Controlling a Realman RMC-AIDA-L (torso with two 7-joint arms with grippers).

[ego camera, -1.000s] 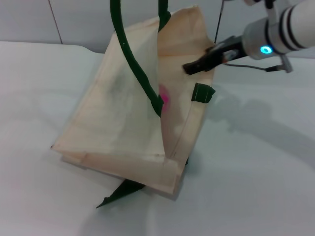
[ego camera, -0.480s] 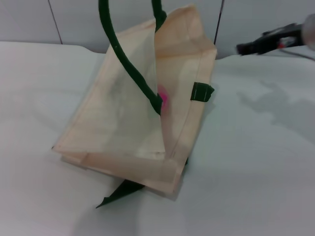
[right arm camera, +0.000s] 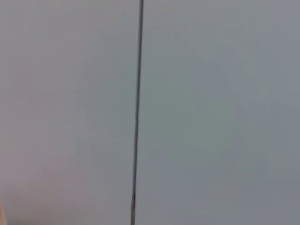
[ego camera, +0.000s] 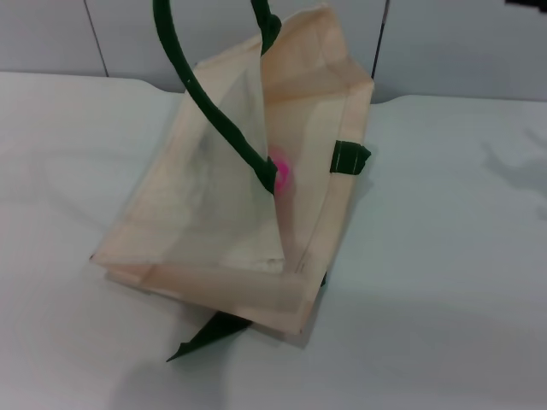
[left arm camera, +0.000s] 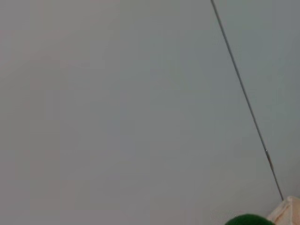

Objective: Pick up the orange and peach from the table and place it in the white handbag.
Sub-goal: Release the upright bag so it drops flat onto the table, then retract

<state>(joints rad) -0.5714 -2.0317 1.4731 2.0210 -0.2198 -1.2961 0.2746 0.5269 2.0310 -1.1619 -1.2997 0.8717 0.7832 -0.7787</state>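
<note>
The white handbag [ego camera: 214, 213] stands tilted on the table in the head view, its mouth held open. One dark green handle [ego camera: 214, 94] rises in a loop past the top edge. A small pink patch [ego camera: 280, 174] shows inside the bag beside the handle's base; it may be the peach, mostly hidden by fabric. The orange is hidden or out of view. Only the dark tip of my right gripper shows at the head view's top right edge. The left wrist view shows a bit of green handle [left arm camera: 248, 220] and a bag corner [left arm camera: 288, 211] against the wall. The right wrist view shows only wall.
A green side tab [ego camera: 350, 158] sticks out of the bag's right side, and a green strap end [ego camera: 209, 333] lies on the white table [ego camera: 444, 282] in front. A grey panelled wall [ego camera: 444, 43] stands behind.
My right gripper has drawn back from the bag's mouth, up and to the right, almost out of the head view. The green handle has shifted a little to the left.
</note>
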